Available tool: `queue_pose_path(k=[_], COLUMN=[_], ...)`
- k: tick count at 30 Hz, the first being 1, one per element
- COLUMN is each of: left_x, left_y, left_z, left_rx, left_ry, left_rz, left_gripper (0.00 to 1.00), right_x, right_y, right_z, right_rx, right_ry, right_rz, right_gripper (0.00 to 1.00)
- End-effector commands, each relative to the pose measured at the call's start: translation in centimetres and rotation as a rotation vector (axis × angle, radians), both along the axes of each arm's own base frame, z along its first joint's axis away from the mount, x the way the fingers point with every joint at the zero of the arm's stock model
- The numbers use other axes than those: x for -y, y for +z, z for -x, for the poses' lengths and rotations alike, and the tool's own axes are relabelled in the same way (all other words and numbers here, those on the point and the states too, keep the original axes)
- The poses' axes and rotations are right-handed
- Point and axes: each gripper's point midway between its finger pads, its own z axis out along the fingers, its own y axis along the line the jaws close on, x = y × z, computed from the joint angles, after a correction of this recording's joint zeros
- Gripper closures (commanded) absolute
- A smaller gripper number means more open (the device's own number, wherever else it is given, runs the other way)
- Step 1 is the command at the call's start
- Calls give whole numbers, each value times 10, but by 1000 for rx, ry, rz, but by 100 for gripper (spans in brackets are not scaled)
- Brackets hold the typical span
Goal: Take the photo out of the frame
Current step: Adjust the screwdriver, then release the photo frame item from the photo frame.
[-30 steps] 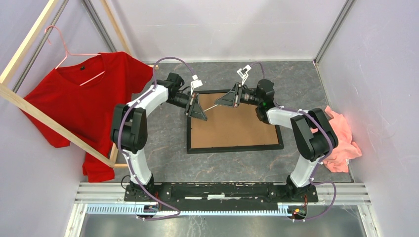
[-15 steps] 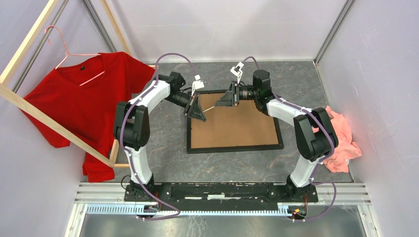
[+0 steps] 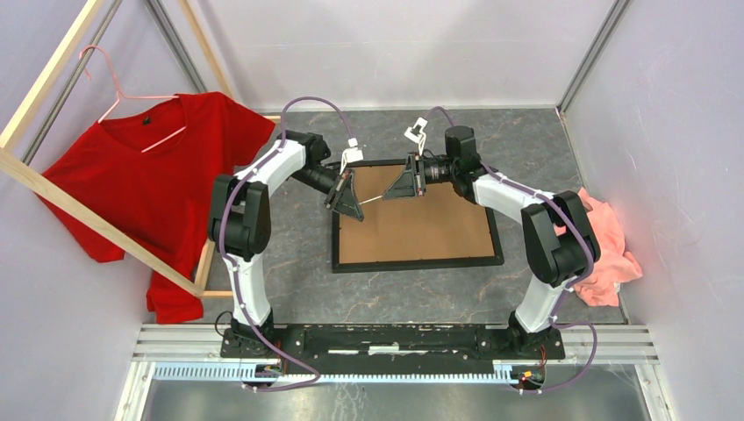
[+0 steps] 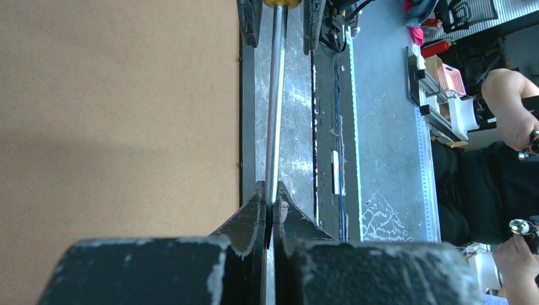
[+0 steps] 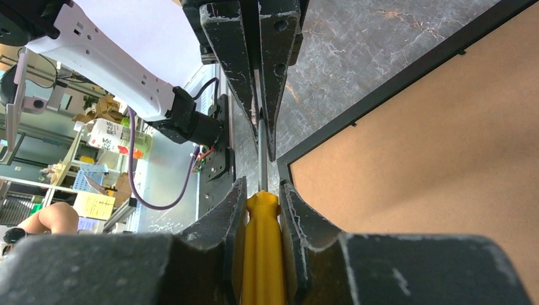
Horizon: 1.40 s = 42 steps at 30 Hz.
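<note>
The black frame (image 3: 417, 262) lies face down on the table with its brown backing board (image 3: 412, 230) up. The photo is hidden under the board. A screwdriver (image 3: 373, 199) hangs between the grippers above the frame's far-left corner. My right gripper (image 3: 390, 193) is shut on its yellow handle (image 5: 262, 248). My left gripper (image 3: 358, 207) is shut on the tip of its metal shaft (image 4: 274, 108). In the left wrist view my left gripper (image 4: 271, 202) pinches the shaft beside the frame's edge (image 4: 247, 114). In the right wrist view my right gripper (image 5: 262, 190) faces the left gripper's fingers (image 5: 229, 63).
A red T-shirt (image 3: 149, 189) on a pink hanger hangs from a pale wooden rack (image 3: 53, 193) at the left. A pink cloth (image 3: 610, 246) lies at the table's right edge. Pale lilac walls enclose the table.
Both arms have shifted slightly with the screwdriver held between them. My right gripper moved a little nearer. The frame has not moved.
</note>
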Motion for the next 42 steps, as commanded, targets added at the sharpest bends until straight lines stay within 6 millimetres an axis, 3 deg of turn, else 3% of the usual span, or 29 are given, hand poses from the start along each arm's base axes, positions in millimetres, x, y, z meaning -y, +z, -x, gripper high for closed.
queue_pose_path(k=[1,3,7,11,13,18,23,26,29,35,42], left_x=[4,4,-4,-29,-41,-58,-71,-78,-80,-83,-83], left_y=[16,18,27,36,34,4,-28,-58,-75,-91,-103], left_z=[-9,-11,-23,-47,-61,-96,-113,-115,-113,-109,-104], left_rx=[37,49,60,77,82,135,110,69,17,-5,-34], left_ry=[19,25,86,196,272,573,735,783,805,827,828], left_rz=[38,38,47,59,45,-106,-207,-281,-312,-330,-336], left_gripper=[98,95,72,49,46,36,34,34,34,34,38], right_x=[-4,-4,-2,2,2,3,-2,-11,-22,-38,-43], right_y=[4,6,6,-3,-6,-28,-56,-66,-75,-96,-112], right_z=[0,3,2,-1,-4,-11,-9,-9,-10,-10,-17], right_rx=[30,25,44,35,12,-152,-241,-272,-286,-326,-371], right_ry=[34,53,54,-5,-67,-218,-272,-273,-270,-258,-277], right_rz=[-7,-14,1,30,16,-9,6,17,32,68,89], right_gripper=[100,100,100,100,100,100,100,100,100,100,100])
